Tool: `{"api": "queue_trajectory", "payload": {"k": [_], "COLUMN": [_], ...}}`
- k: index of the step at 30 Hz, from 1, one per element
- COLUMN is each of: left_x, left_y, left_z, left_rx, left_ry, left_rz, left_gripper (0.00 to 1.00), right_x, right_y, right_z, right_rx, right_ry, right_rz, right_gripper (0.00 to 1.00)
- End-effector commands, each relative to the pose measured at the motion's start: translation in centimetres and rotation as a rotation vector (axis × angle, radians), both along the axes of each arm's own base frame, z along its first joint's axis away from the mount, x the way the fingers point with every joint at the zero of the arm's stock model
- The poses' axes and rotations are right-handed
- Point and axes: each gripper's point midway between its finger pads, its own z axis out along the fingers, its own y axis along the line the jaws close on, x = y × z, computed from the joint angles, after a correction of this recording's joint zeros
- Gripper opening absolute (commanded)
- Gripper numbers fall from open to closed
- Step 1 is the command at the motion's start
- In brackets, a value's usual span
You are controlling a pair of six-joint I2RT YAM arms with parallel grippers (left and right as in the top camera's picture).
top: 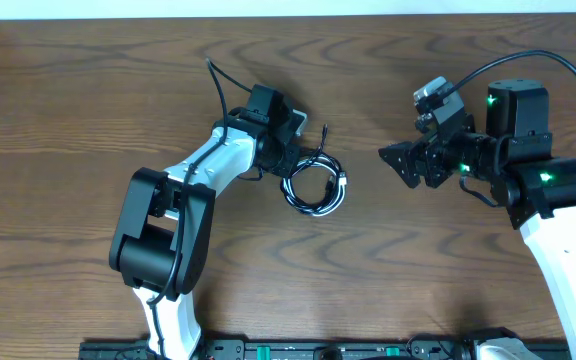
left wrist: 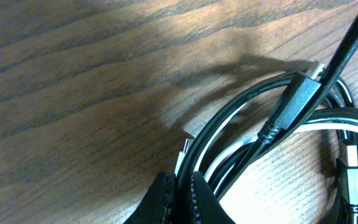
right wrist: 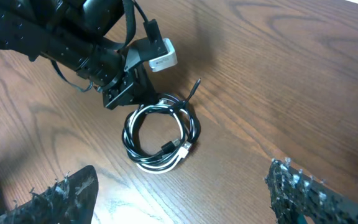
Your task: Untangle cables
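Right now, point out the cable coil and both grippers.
cable coil (right wrist: 157, 165), right wrist view, lower arc of the loop.
left gripper (left wrist: 180, 198), left wrist view, between fingertips clamped on the coil.
right gripper (top: 396, 165), overhead view, between its open fingertips.

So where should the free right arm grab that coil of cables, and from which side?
Probably the right rim of the coil, opposite where the left gripper pinches its upper-left edge. The coil lies flat on the table, so the open right gripper would best come down from above, its jaws straddling the strands crosswise.
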Motion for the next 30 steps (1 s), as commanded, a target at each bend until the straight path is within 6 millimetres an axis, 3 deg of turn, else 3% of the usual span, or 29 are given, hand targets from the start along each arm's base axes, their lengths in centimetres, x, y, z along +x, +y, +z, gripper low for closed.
{"api": "queue_trajectory", "payload": {"k": [1, 8, 15, 23, 30], "left_x": [0.6, 1.7, -0.2, -0.8, -0.8], "left_y": [0.9, 2.4, 1.7, 0.6, 1.0], "left_z": [0.9, 8.2, 14.2, 17.1, 19.3], "left_rx": [0.006, -0.089, -0.201, -0.395, -0.6], "left_ry": [-0.014, -0.098, -0.136, -0.062, 0.03], "left_rz": [0.022, 0.201, 0.21, 0.28, 0.294], "left_gripper": [0.07, 0.07, 0.07, 0.07, 0.08], "right_x": [0.1, 0.8, 1.9, 3.1, 3.7], "right_y": [0.2, 0.4, 0.7, 3.8, 6.1], "right_z": [0.8, 1.1, 0.0, -1.7, -3.4], "right_rx": [-0.001, 0.056, 0.118, 0.188, 0.211], "right_ry": [-0.024, 0.01, 0.102, 0.195, 0.254], "right_rz": [0.014, -0.047, -0.122, -0.13, -0.123], "right_gripper": [0.82, 0.77, 0.7, 0.68, 0.68]}}
